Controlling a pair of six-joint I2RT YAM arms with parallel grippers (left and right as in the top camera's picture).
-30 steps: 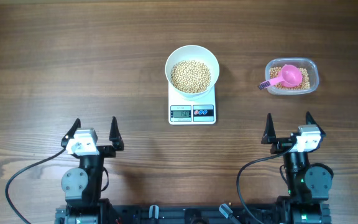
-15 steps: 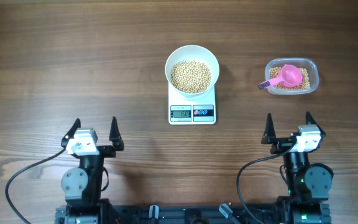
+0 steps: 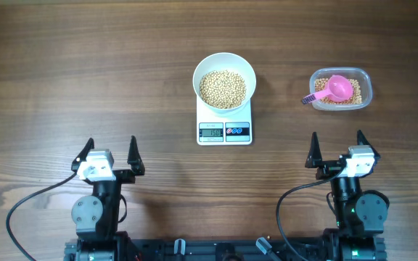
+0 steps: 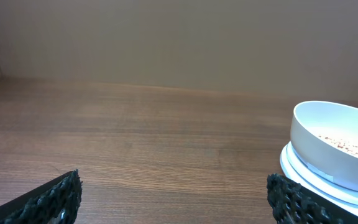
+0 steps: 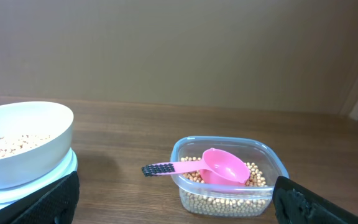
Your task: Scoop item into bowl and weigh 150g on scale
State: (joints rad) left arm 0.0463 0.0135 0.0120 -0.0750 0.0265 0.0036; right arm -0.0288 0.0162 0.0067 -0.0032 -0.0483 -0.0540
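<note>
Here, the left gripper (image 3: pixel 109 150) at seven o'clock and the right gripper (image 3: pixel 337 143) at five are empty, fingers (image 3: pixel 133 154) spread wide. Small round tan beans (image 3: pixel 223 89) lie in the deep white round bowl (image 3: pixel 224 61) atop the flat white square scale (image 3: pixel 224 131) at twelve. At two, a pink plastic scoop (image 3: pixel 337 89) lies in a clear plastic tub (image 3: pixel 366 91).
</note>
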